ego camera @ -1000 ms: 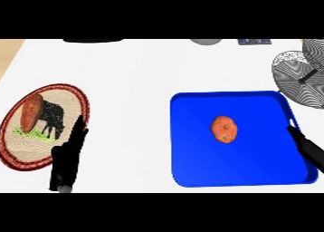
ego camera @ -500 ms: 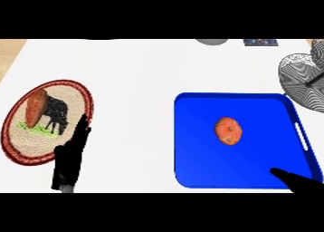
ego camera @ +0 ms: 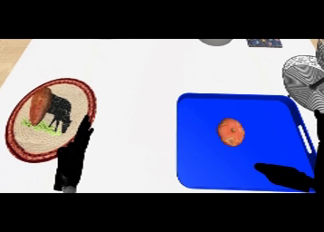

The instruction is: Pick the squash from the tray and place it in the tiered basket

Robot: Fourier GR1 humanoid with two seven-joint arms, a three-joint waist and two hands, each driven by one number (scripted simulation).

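White, smooth counter (ego camera: 145, 72) with a strip of wood-grain surface along its left edge. One glossy blue tray (ego camera: 198, 167), rectangular with rounded corners and a raised lip, white handle slot on its right side. One squash (ego camera: 231, 132) lies near the tray's middle: small, orange, lumpy oval, nothing touching it. Right hand (ego camera: 288, 176) sits over the tray's lower right corner, thumb stretched left across the blue floor, fingers rising along the right rim; hand spread apart, holding nothing, well short of the squash. Left hand (ego camera: 73, 156) rests at the lower left, fingers straight and together, pointing up, overlapping the lower right rim of one round plate (ego camera: 17, 145). Plate looks woven, tan centre with a dark red border, black animal figure printed on it; one reddish-orange sweet potato (ego camera: 40, 105) lies on its upper left part. One black-and-white striped tiered basket (ego camera: 305, 81) at the far right, cut off by the edge, so tier count unclear. At the back edge: one grey rounded object (ego camera: 215, 41) and one dark patterned item (ego camera: 265, 43), both partly cropped, can't identify.
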